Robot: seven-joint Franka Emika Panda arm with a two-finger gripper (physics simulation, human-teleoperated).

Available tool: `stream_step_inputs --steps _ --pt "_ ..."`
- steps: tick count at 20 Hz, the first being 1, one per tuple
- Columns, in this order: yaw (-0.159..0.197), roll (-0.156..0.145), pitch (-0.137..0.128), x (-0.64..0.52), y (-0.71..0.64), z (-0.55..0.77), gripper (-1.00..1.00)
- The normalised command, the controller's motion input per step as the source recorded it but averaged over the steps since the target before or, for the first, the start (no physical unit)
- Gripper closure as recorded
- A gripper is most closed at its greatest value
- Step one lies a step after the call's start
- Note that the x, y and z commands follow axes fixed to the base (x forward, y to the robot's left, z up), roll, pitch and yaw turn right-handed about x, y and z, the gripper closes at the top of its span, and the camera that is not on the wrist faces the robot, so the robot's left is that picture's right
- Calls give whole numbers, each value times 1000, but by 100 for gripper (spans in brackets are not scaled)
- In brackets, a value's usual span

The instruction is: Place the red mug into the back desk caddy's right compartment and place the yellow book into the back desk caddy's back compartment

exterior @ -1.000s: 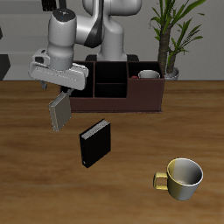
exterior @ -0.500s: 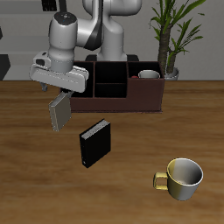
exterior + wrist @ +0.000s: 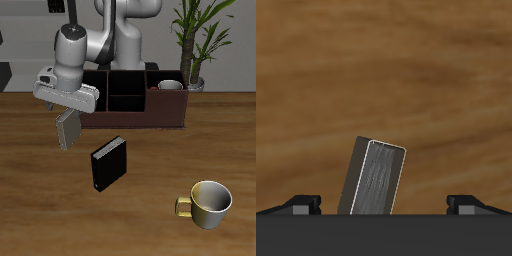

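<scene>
My gripper (image 3: pixel 68 111) is open above the yellow book (image 3: pixel 68 128), a thin grey-tan book. It stands below the fingers, on the table and in front of one end of the back desk caddy (image 3: pixel 165 110). In the wrist view the book (image 3: pixel 374 180) stands on bare wood. The red mug (image 3: pixel 170 85) stands in the caddy's wide right compartment at the far end from my gripper; only its rim shows. The small middle sections (image 3: pixel 127 88) look dark and hold nothing I can see.
A black book (image 3: pixel 109 164) stands upright on the table nearer the front edge, below and to the right of the yellow book. A yellow-gold mug (image 3: pixel 205 203) sits near the front edge. A potted plant (image 3: pixel 190 40) stands behind the caddy.
The gripper hand has tilted slightly and dropped a little toward the table's front. The yellow book stays on the table at about the same spot.
</scene>
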Motion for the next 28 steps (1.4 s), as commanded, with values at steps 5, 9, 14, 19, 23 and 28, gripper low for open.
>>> stream_step_inputs --steps 5,9,14,19,23,28 --pt "-35 -20 41 16 -58 -264 -100" --pt "-18 11 28 21 11 -163 100" --pt "-15 13 7 -47 50 -47 100" --pt "34 13 -18 -14 49 93 100" --pt "102 12 -87 -39 181 595 100" --pt "96 14 -100 -58 174 812 100"
